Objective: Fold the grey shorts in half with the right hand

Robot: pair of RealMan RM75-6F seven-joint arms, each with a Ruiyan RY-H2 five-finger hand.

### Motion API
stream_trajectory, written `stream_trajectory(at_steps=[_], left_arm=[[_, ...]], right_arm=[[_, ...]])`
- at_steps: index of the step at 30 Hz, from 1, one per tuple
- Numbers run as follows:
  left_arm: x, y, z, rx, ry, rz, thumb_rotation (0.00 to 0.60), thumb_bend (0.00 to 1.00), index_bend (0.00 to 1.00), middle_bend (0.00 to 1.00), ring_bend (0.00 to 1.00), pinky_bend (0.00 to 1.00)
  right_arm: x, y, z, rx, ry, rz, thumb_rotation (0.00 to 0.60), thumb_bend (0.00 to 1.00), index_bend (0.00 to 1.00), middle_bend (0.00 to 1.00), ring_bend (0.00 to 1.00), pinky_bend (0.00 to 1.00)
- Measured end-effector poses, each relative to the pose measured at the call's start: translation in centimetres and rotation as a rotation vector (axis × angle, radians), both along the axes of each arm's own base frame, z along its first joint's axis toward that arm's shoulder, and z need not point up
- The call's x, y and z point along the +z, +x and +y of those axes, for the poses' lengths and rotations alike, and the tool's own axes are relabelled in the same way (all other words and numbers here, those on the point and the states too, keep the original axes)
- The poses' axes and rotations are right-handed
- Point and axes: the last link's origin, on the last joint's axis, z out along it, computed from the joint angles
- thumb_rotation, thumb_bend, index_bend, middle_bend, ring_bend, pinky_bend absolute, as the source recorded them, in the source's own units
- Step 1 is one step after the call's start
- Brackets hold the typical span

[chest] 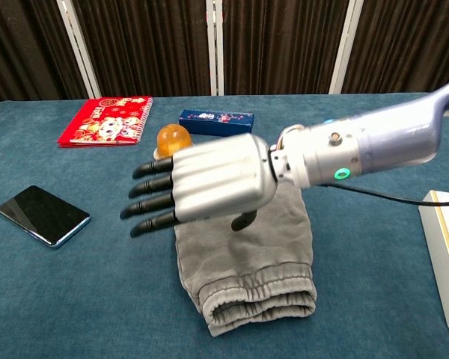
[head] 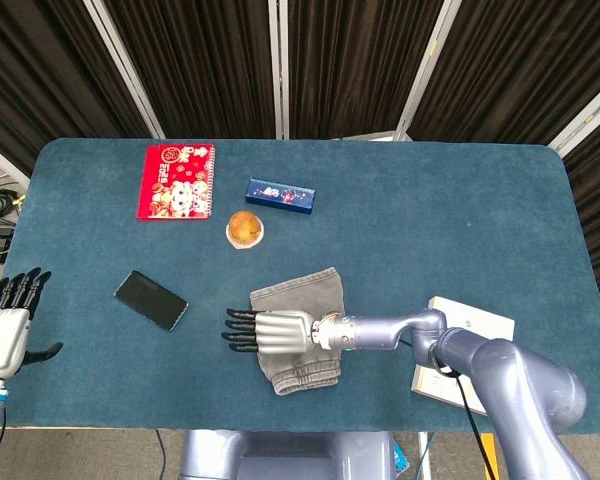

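Shorts [head: 298, 325] in grey lie folded near the front edge of the blue worktop [head: 430, 220], the doubled elastic waistband at the near end and the folded cloth running away from the robot toward the middle. In the chest view the shorts [chest: 247, 258] show as a neat two-layer bundle with the waistband bunched at the front. Over their far-left part hangs the right hand [head: 270, 331], palm down, holding nothing; its dark fingers [chest: 153, 196] are stretched out straight and spread apart, reaching past the left edge of the cloth, while the thumb curls down beneath the palm toward the fabric. Whether the thumb touches the shorts cannot be told. The left hand [head: 8, 325] sits well apart at the front-left corner, over the worktop's edge, fingers upright and apart, empty. A black phone [head: 151, 300] lies left of the shorts, and a small orange domed object [head: 245, 229] on a pale disc sits just beyond them. Further back lie a red notebook [head: 176, 181] and a dark blue box [head: 280, 195]. At the right, near the front edge, a pale flat book [head: 464, 350] lies partly under the right arm.
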Motion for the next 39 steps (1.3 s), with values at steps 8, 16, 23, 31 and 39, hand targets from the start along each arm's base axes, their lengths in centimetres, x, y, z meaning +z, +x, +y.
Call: stream_trajectory(at_steps=[8, 16, 23, 31, 39], left_arm=[[0.3, 0.4, -0.4, -0.026, 0.016, -0.009, 0.600, 0.00, 0.00, 0.00, 0.00, 0.00], [0.4, 1.2, -1.4, -0.076, 0.040, 0.008, 0.600, 0.00, 0.00, 0.00, 0.00, 0.00], [0.8, 1.4, -2.2, -0.116, 0.080, 0.009, 0.600, 0.00, 0.00, 0.00, 0.00, 0.00], [1.5, 1.8, -3.0, -0.167, 0.106, -0.026, 0.600, 0.00, 0.00, 0.00, 0.00, 0.00], [2.1, 1.6, -3.5, -0.152, 0.100, -0.046, 0.600, 0.00, 0.00, 0.00, 0.00, 0.00]], right_arm=[[6.8, -2.0, -1.3, -0.139, -0.098, -0.180, 0.600, 0.00, 0.00, 0.00, 0.00, 0.05], [13.9, -8.1, -0.1, -0.447, -0.282, -0.370, 0.600, 0.00, 0.00, 0.00, 0.00, 0.01], [17.4, -12.7, 3.0, -0.784, -0.398, -0.535, 0.600, 0.00, 0.00, 0.00, 0.00, 0.00], [21.2, -18.2, 9.0, -1.078, -0.536, -0.691, 0.600, 0.00, 0.00, 0.00, 0.00, 0.00], [23.1, -21.8, 14.0, -1.135, -0.626, -0.771, 0.600, 0.00, 0.00, 0.00, 0.00, 0.00]])
